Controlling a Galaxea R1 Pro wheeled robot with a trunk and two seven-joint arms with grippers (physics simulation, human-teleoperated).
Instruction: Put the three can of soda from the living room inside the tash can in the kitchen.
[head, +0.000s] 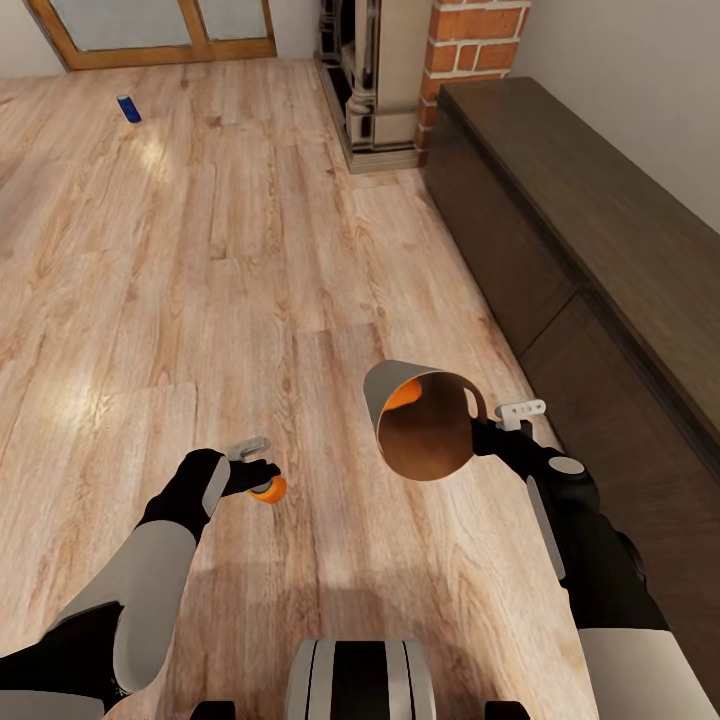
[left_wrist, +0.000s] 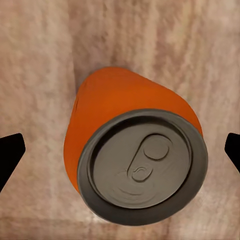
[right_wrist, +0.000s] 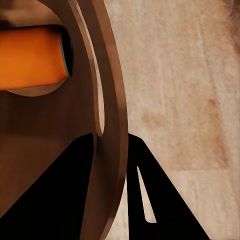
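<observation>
My left gripper (head: 262, 478) hangs low over the wood floor, open, with an orange can of soda (head: 271, 489) standing between its fingertips. In the left wrist view the can (left_wrist: 135, 160) shows its dark grey top, and both black fingers (left_wrist: 10, 155) stand clear of its sides. My right gripper (head: 478, 425) is shut on the rim of the tash can (head: 385, 385), held tilted with its mouth towards me. A second orange can (head: 405, 395) lies inside it, also seen in the right wrist view (right_wrist: 30, 60). A blue can (head: 128, 108) stands far off on the floor at the upper left.
A long dark brown cabinet (head: 600, 220) runs along the right wall. A red-brick fireplace (head: 475, 40) and wood-framed glass doors (head: 150, 30) close the far end. Open wood floor (head: 200, 280) stretches between me and the blue can.
</observation>
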